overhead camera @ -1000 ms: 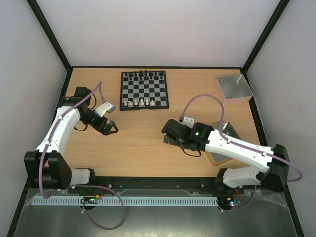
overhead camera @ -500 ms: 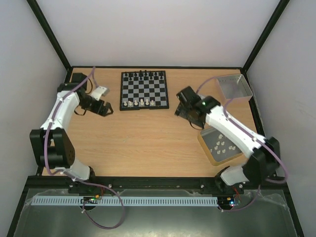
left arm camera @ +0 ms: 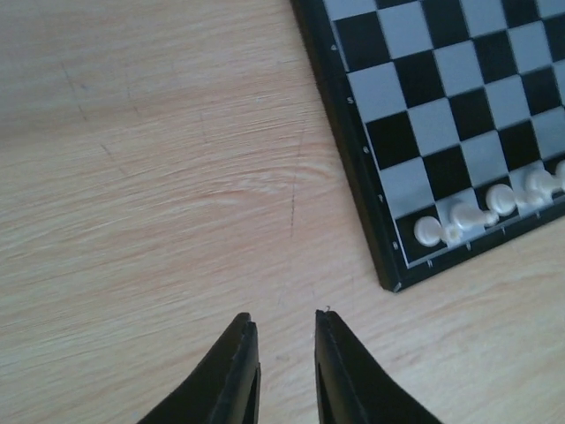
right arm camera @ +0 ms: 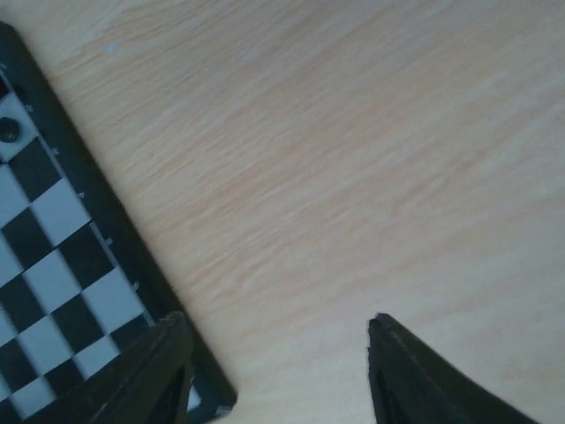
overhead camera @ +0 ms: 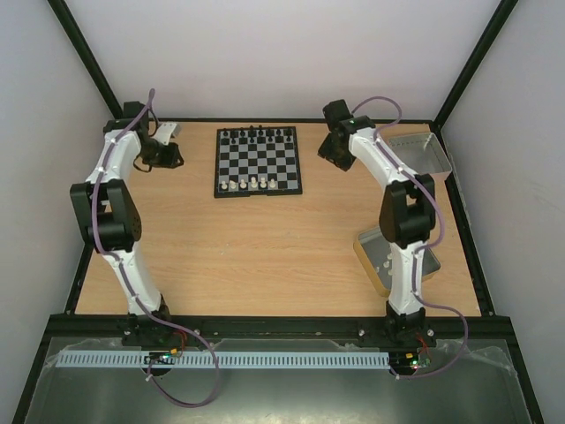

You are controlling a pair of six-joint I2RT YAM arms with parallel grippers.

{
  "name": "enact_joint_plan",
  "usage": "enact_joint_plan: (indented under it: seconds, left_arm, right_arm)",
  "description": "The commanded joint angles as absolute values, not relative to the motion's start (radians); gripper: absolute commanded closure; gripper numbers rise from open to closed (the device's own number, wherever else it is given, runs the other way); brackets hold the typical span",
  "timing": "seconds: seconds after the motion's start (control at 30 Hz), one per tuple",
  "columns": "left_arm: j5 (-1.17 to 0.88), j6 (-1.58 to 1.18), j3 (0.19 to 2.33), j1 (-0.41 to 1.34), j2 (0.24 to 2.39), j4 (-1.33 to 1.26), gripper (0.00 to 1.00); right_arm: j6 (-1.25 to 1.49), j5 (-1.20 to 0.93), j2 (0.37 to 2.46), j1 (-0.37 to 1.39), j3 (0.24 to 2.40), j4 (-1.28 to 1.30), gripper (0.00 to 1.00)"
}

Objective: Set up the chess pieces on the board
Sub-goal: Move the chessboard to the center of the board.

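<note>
The left gripper [left arm camera: 282,316] has its jaws a narrow gap apart and empty. The right gripper [right arm camera: 278,320] gapes wide, also empty. Each hovers beside the board [overhead camera: 257,160], far centre, which holds many chess pieces [left arm camera: 501,199]. Next, I reckon, comes fetching another from the near-right tray [overhead camera: 365,259].

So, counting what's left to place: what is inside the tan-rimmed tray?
Pale specks, likely cream-white pieces, show in the uncovered part of the tray; the right arm crosses above it and hides the rest.
</note>
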State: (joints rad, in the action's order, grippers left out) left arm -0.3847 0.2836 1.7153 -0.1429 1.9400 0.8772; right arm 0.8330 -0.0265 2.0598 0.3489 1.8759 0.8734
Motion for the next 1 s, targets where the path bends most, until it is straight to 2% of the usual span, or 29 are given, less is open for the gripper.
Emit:
enact_joint_plan:
  seconds: [0.0,0.07,0.13,0.17,0.2,0.23,0.97]
  left_arm:
    - [-0.402,0.223,1.771,-0.146,2.06,0.882,0.85]
    - [-0.422,0.211,1.773,-0.144,2.099,0.87,0.88]
    - [-0.447,0.2,1.769,-0.14,2.129,0.85,0.96]
    - [-0.453,0.196,1.769,-0.135,2.143,0.843,0.98]
    - [-0.455,0.192,1.769,-0.128,2.156,0.838,0.98]
    - [-0.456,0.189,1.77,-0.119,2.167,0.831,0.98]
    - [-0.472,0.09,1.943,-0.028,2.402,0.749,0.98]
  right_arm:
    - [0.792,-0.084,2.229,0.333,2.032,0.917,0.51]
    - [0.787,-0.101,2.282,0.333,2.082,0.917,0.57]
    - [0.786,-0.108,2.316,0.333,2.107,0.91,0.66]
    - [0.787,-0.109,2.326,0.333,2.109,0.897,0.74]
    - [0.79,-0.108,2.334,0.333,2.11,0.893,0.91]
    - [0.793,-0.109,2.344,0.333,2.114,0.892,0.97]
    - [0.816,-0.225,2.482,0.332,2.137,0.752,0.98]
